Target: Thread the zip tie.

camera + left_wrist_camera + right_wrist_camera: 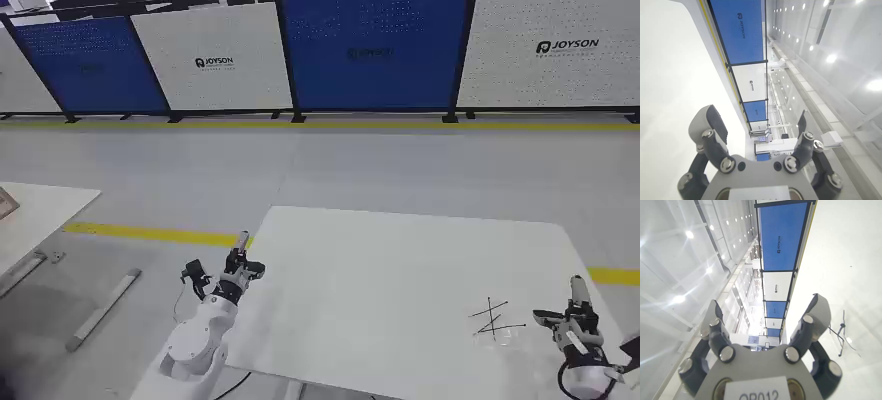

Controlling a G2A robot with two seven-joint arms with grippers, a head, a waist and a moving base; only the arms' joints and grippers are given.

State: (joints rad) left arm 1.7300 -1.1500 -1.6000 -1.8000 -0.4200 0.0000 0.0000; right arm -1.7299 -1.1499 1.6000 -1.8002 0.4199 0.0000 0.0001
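Thin black zip ties [492, 318] lie crossed in a small heap on the white table [400, 290], near its front right corner, partly on a clear plastic piece [497, 336]. My right gripper [562, 304] hovers just right of them at the table's edge, open and holding nothing. In the right wrist view the zip ties [841, 332] lie beside one finger [818, 308] of the open right gripper [766, 309]. My left gripper [246, 256] sits at the table's left edge, far from the ties. The left wrist view shows the left gripper [761, 121] open and empty.
The tabletop between the two arms is bare white. Grey floor with a yellow line [150, 234] surrounds the table. Blue and white partition panels [370, 55] stand at the back, and another table's corner [40, 215] shows at the left.
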